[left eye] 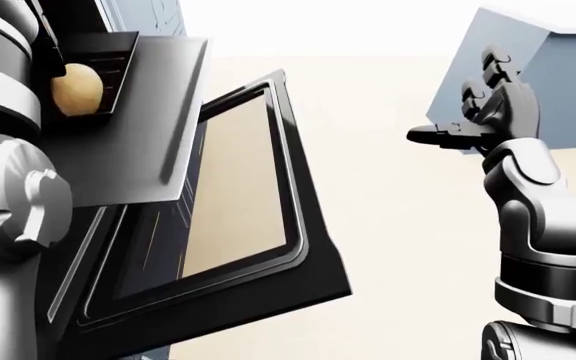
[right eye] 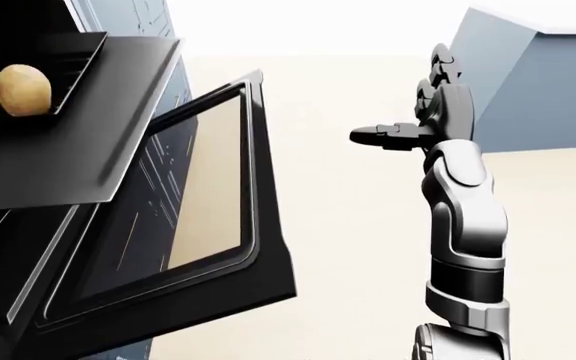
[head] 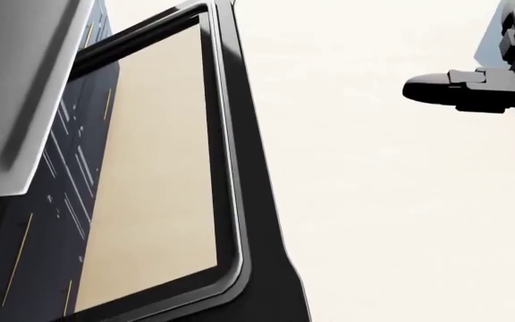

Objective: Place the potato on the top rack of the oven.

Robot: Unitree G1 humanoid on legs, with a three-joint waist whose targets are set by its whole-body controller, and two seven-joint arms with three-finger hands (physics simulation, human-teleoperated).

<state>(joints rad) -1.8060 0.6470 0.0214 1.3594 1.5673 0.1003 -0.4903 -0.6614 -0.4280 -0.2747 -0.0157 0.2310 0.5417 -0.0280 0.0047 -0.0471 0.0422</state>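
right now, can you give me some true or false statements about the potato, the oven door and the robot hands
1. The potato sits in a dark tray. True.
2. The oven door is shut. False: it hangs open, its window showing the floor through it.
3. The right robot hand grips the potato. False: it is raised with open fingers, holding nothing, apart from the potato.
4. The right robot hand is to the right of the oven door in the right-eye view. True.

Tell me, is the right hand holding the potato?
No: in the right-eye view the right hand is raised with open, empty fingers, while the potato lies far to the left on a dark tray.
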